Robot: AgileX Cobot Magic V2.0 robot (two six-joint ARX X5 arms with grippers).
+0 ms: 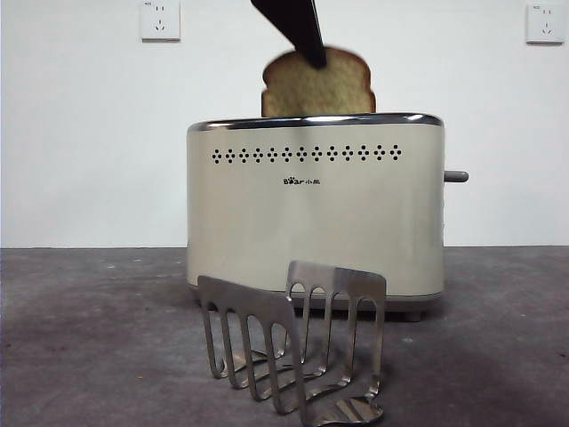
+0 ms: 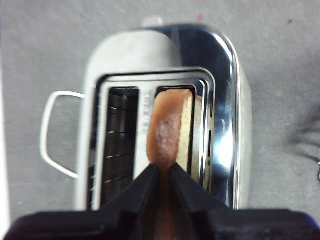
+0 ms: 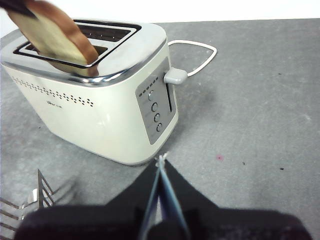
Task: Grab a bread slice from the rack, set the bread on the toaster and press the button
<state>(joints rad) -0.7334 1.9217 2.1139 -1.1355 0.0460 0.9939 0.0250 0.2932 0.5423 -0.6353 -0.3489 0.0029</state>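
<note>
lowering looks like the step in hand: the toaster (image 1: 316, 209) stands on the grey counter (image 1: 89, 338), and the slice of bread (image 2: 169, 127) hangs partly inside one of its two slots, top still well above the chrome rim.

left tool (image 2: 163, 172) is clamped on the slice's crust edge from above.

risk: if let go while the slice sits crooked, it could catch on the slot edge and tip out over the rim rather than drop in. in the right wrist view the slice looks tilted.

right tool (image 3: 161, 162) waits with jaws pressed together, near the toaster's narrow end.

rack (image 1: 293, 347) stands empty in front of the toaster, clear of both arms.

white cord (image 3: 197, 52) loops behind; out of the way.

button (image 3: 175, 76) juts from the narrow end, untouched, nothing blocking it.
</note>
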